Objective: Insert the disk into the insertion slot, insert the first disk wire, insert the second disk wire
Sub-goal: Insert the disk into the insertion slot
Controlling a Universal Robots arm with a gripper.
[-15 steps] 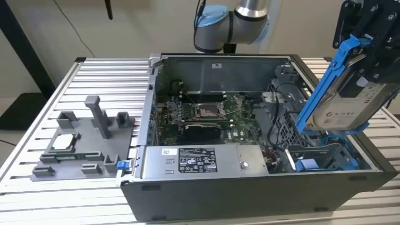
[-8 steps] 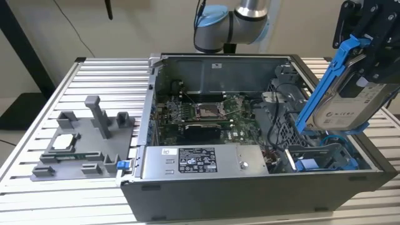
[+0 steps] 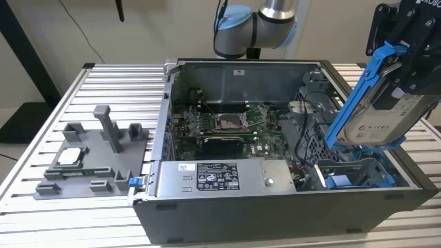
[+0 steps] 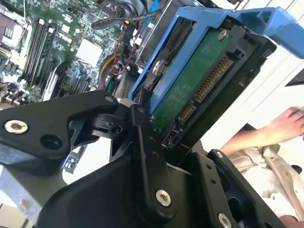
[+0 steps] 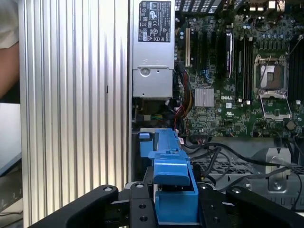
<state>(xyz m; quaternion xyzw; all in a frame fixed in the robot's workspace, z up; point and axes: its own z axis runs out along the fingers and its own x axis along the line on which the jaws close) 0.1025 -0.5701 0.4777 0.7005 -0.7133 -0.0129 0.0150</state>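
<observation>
Fingers: black metal fingers [image 5: 140, 206] pressed in from both sides on the blue frame, pinching it.
Gripper: the black gripper [image 5: 175, 202] hangs over the near corner of the case, on the exterior view's right.
Disk: the flat silver-grey hard drive with a white label in its bright blue plastic frame [image 3: 376, 116] is held in the air, upright. Its lower end is just above the bay and not yet in it.
Slot: the narrow bay of grey perforated metal with blue fittings [image 3: 358, 169] sits below the disk, open.
Risk, angle: if it tilts, the frame's edge could catch the bay wall and jam, or twist in the grip.
Risk, wires: thin blue wires [image 3: 365, 152] lie at the bay mouth and could be pinched under the disk.
Risk, person: a bare hand [image 4: 285, 126] rests near the arm's working space.
Case: open dark-grey computer tower [image 3: 276, 212] lying on its side, its green motherboard [image 3: 227, 124] exposed.
Surface: ribbed aluminium table [image 3: 110, 82], level, carrying a grey plastic parts fixture [image 3: 90, 155].
Room: plain pale wall behind.
</observation>
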